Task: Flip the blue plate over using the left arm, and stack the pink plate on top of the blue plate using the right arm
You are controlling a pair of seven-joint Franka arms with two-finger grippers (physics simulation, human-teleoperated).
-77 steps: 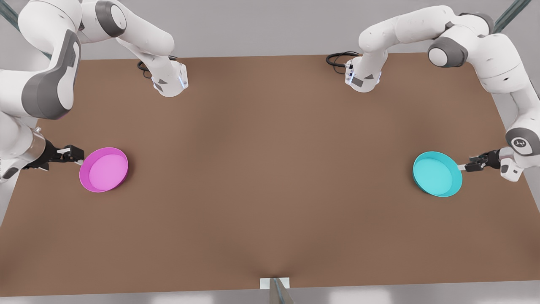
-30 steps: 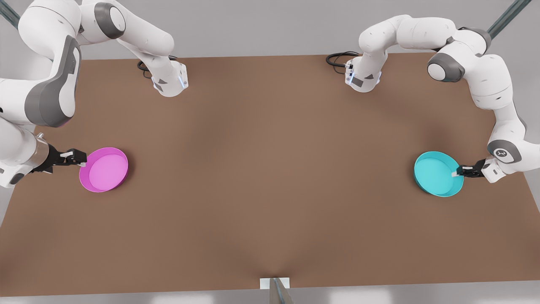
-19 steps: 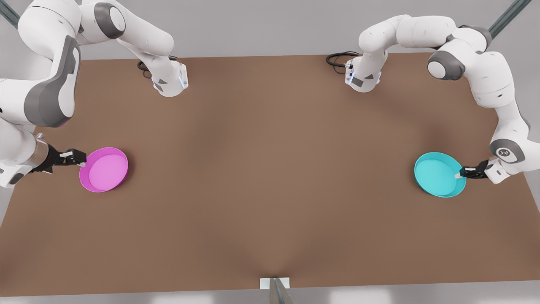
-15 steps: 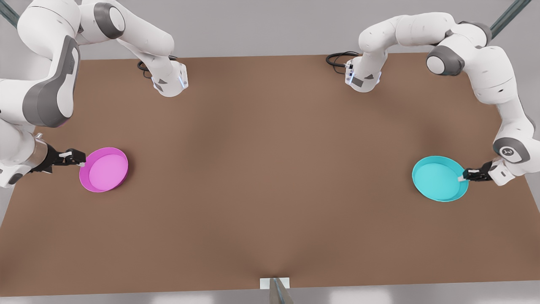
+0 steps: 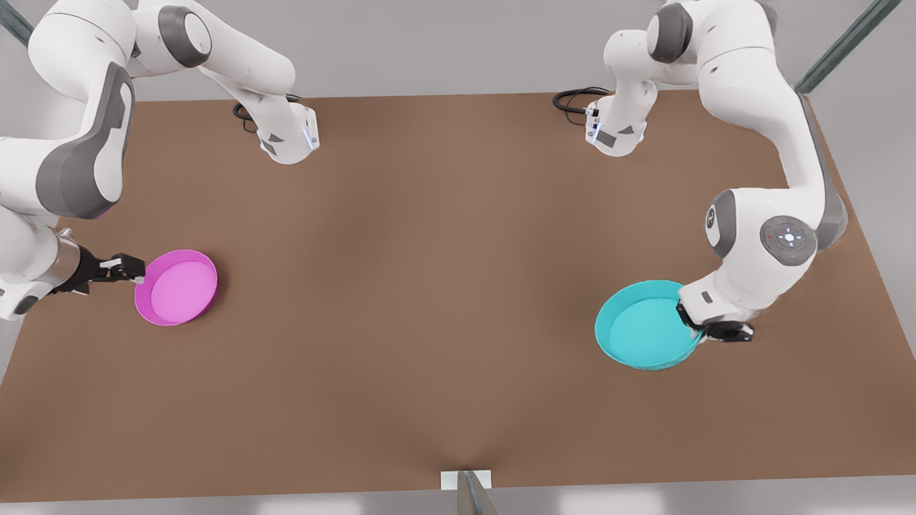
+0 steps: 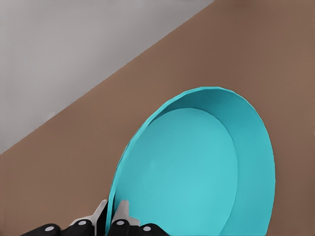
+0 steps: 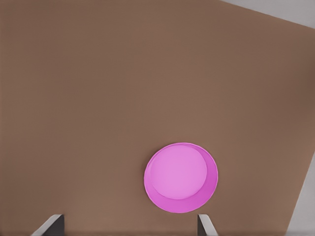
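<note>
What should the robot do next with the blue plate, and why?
Probably keep turning the wrist so the blue plate tips over. The left gripper is shut on its rim and the plate looks lifted off the table, but its hollow side faces up, so it isn't flipped yet. The right gripper waits open beside the pink plate.

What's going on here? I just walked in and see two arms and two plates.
The left gripper is shut on the rim of the blue plate, holding it open side up on the front view's right. The right gripper waits, open, beside the pink plate, which lies open side up on the brown table. Nothing is flipped or stacked yet.
</note>
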